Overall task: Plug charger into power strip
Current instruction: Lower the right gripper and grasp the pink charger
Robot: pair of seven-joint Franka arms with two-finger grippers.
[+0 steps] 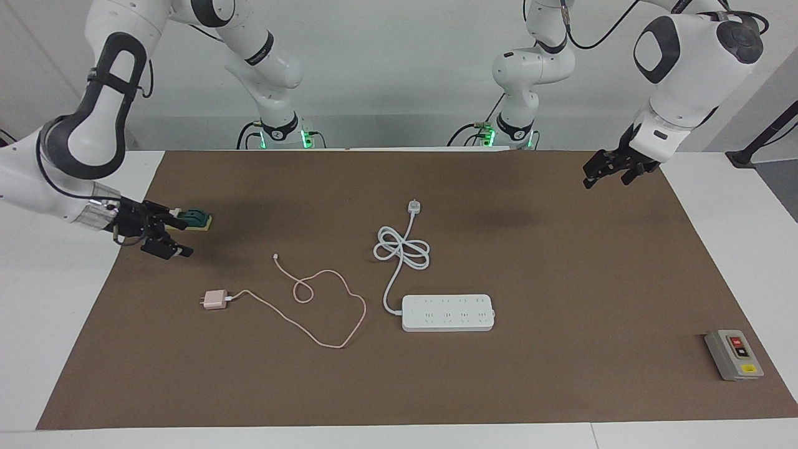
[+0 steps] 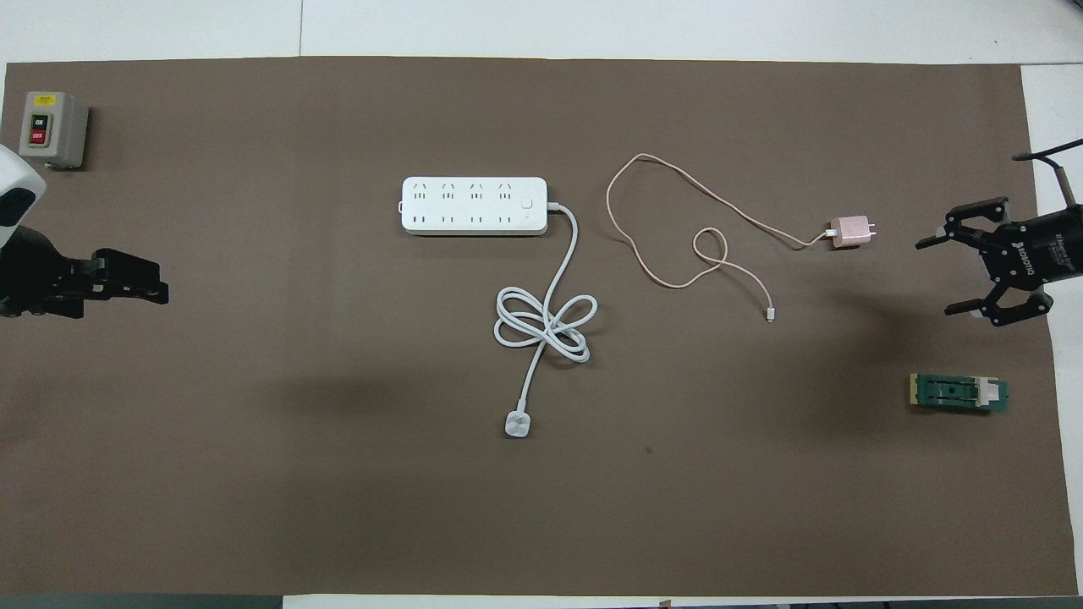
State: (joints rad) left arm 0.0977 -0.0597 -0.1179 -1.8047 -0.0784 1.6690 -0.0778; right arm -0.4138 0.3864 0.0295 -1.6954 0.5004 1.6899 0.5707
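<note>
The pale pink charger (image 1: 216, 300) (image 2: 850, 231) lies on the brown mat toward the right arm's end, and its thin pink cable (image 1: 324, 293) loops toward the power strip. The white power strip (image 1: 447, 312) (image 2: 474, 205) lies flat mid-table with its sockets up. Its thick cord (image 1: 402, 249) is coiled nearer the robots. My right gripper (image 1: 181, 240) (image 2: 937, 277) hangs open and empty over the mat's edge, level with the charger and a short way from its prongs. My left gripper (image 1: 589, 176) (image 2: 161, 283) waits open over the mat at the left arm's end.
A green switch on a yellow base (image 1: 196, 218) (image 2: 959, 393) sits just nearer the robots than the right gripper. A grey box with a red and black switch and a yellow label (image 1: 734, 355) (image 2: 52, 128) stands in the corner at the left arm's end. The cord's white plug (image 1: 414, 206) lies nearer the robots.
</note>
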